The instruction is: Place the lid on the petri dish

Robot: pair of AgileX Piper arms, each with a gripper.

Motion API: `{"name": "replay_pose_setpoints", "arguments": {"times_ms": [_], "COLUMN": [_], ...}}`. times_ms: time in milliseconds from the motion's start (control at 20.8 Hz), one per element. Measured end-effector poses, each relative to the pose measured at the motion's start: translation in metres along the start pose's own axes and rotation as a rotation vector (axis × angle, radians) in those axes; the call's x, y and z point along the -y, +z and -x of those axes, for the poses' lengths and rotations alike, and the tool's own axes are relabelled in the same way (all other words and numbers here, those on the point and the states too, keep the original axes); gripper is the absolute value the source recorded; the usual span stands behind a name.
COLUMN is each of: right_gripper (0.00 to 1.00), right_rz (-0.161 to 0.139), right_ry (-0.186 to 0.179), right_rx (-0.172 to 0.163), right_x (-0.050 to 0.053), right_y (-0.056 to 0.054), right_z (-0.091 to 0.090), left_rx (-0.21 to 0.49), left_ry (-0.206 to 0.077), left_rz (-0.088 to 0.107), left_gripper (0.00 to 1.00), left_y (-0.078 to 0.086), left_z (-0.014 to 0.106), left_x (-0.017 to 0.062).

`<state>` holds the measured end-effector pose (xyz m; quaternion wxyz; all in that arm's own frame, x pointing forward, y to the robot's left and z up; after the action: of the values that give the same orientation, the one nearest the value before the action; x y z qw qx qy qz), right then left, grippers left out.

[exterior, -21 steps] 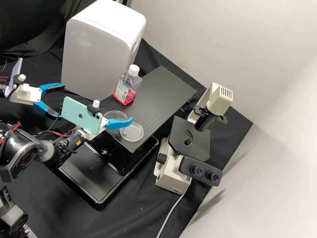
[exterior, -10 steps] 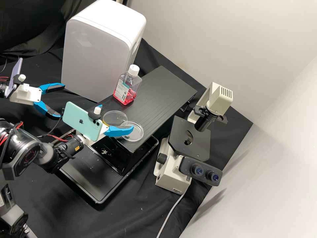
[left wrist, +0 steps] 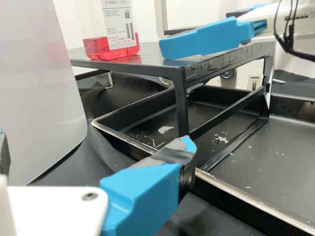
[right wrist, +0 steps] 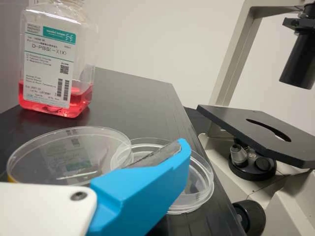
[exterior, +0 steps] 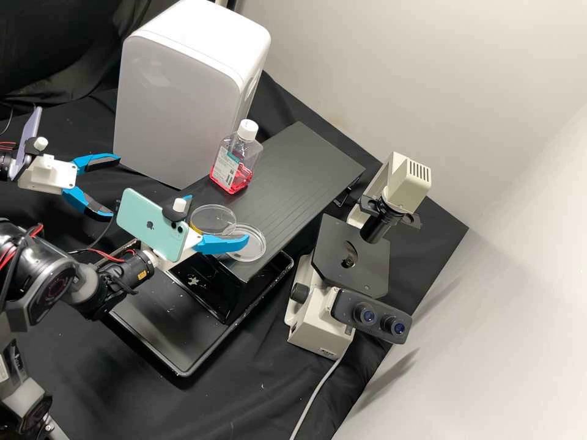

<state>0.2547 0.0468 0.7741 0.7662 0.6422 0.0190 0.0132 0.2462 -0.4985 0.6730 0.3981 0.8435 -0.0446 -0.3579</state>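
Above the rack [exterior: 293,165], the right gripper [exterior: 215,221] is open around the lid [right wrist: 66,151], which lies beside the dish [exterior: 252,242] and partly overlaps it; next, I think, it must grip the lid, centre it and lower it.

Right gripper [exterior: 217,223] has dropped lower over the last second and is open around the lid [exterior: 213,218]. The lid lies as it did before.

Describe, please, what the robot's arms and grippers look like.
The right arm is dark grey, with rounded joints and red and black cables. The left gripper and right gripper each have a white body and two bright blue fingers with grey pads. A mint-green phone sits clamped on the right wrist.
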Motion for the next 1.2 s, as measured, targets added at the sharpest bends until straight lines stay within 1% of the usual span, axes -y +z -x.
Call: {"name": "replay_pose_setpoints", "arguments": {"times_ms": [192, 241, 385, 529, 673, 866, 1203], "right_gripper": [1.00, 0.00, 0.00, 0.00, 0.00, 0.00, 0.00], "right_rz": [0.003, 0.003, 0.003, 0.006, 0.010, 0.006, 0.009], "right_ry": [-0.003, -0.004, -0.004, -0.013, -0.017, -0.017, -0.015], "right_rx": [0.000, 0.001, 0.001, 0.007, -0.002, -0.002, 0.000], "right_x": [0.0042, 0.0046, 0.0046, 0.0063, 0.0067, 0.0058, 0.0046], "right_y": [0.0009, 0.0011, 0.0011, 0.0036, 0.0029, 0.0040, 0.0057], "right_z": [-0.0010, -0.0011, -0.0011, -0.0020, -0.0020, -0.0022, -0.0026], "left_rx": [0.000, 0.000, 0.000, 0.000, 0.000, 0.000, -0.002], "left_ry": [0.000, 0.000, 0.000, 0.000, 0.002, 0.002, 0.002], "left_rz": [0.000, 0.000, 0.000, 0.002, 0.004, 0.006, 0.006], "left_gripper": [1.00, 1.00, 1.00, 1.00, 1.00, 1.00, 1.00], "left_y": [0.0000, 0.0000, 0.0000, 0.0000, -0.0001, -0.0001, -0.0007], "left_z": [0.0000, 0.0000, 0.0000, 0.0000, -0.0004, -0.0004, -0.0003], "left_x": [0.0000, 0.0000, 0.0000, 0.0000, -0.0004, -0.0004, -0.0005]}}
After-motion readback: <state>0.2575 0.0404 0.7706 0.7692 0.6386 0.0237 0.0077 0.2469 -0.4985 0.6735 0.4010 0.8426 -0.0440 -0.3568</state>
